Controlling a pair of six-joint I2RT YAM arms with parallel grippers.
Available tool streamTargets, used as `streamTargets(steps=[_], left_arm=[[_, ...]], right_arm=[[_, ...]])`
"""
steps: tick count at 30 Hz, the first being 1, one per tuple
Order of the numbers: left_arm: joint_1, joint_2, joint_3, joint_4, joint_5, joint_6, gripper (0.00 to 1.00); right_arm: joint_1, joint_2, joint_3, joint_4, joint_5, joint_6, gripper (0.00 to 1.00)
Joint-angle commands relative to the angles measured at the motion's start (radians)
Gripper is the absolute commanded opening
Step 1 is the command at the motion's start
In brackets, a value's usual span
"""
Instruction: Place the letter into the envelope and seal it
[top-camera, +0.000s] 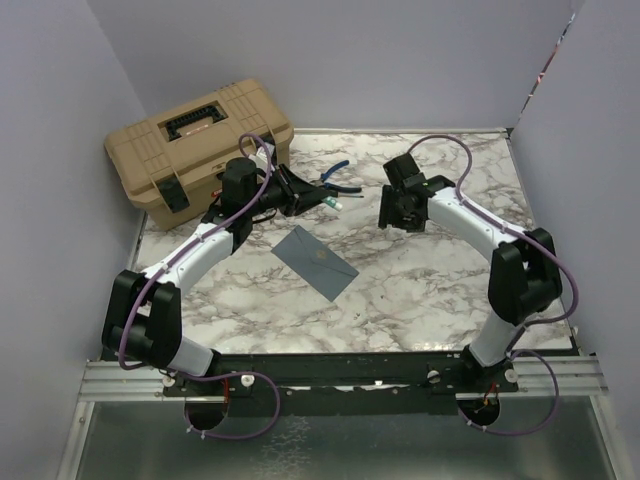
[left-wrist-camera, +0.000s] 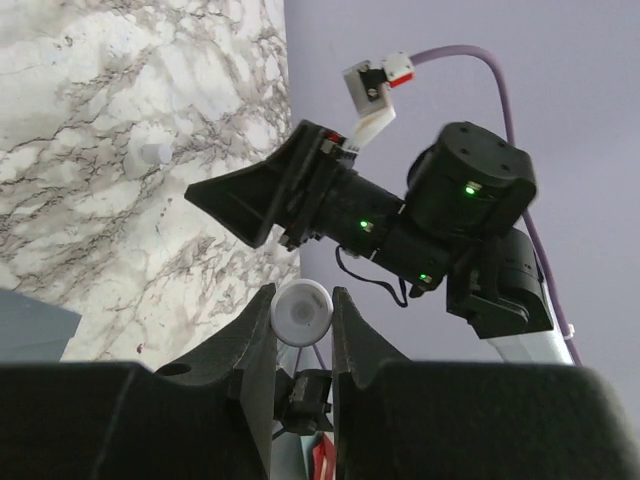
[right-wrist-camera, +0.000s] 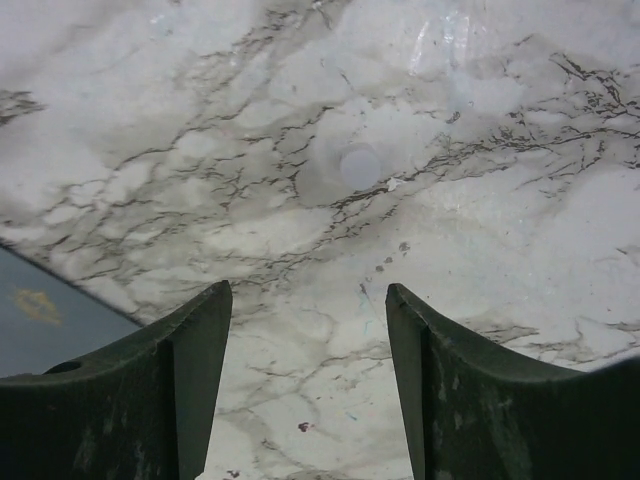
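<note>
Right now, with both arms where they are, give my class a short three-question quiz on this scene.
1. True or false: the right gripper is closed on the envelope.
2. What stands at the far left of the table? A) a tan toolbox B) a red bucket C) a glass jar
3. Fill in: the left gripper is shut on a round object whose colour is ____.

Key: 1 false, it is open over bare marble; 2 A; 3 white.

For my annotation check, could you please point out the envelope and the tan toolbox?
envelope (top-camera: 315, 262): top external view, middle of its face.
tan toolbox (top-camera: 215, 145): top external view, centre of its lid.
</note>
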Motion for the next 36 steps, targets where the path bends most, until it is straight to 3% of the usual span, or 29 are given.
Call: streamTargets(steps=[1, 13, 25, 33, 36], left_arm=[[0.004, -0.031, -0.011, -0.037, -0.05, 0.051, 0.0], [0.005, -0.014, 0.006, -0.073, -0.048, 0.091, 0.0], [0.012, 0.005, 0.019, -0.074, -0.038, 0.094, 0.0], [0.013, 0.01, 0.022, -0.075, -0.034, 0.092, 0.0], [0.013, 0.009, 0.021, -0.075, -0.032, 0.092, 0.0]], right_arm=[[-0.024, 0.096, 0.047, -0.048, 0.073, 0.007, 0.65], [-0.089, 0.271, 0.115, -0.001, 0.02, 0.0, 0.57], [-0.104, 0.294, 0.086, 0.047, -0.027, -0.001, 0.39], [-0.116, 0.303, 0.073, 0.064, -0.022, -0.008, 0.37], [-0.119, 0.306, 0.075, 0.07, -0.036, -0.016, 0.26]])
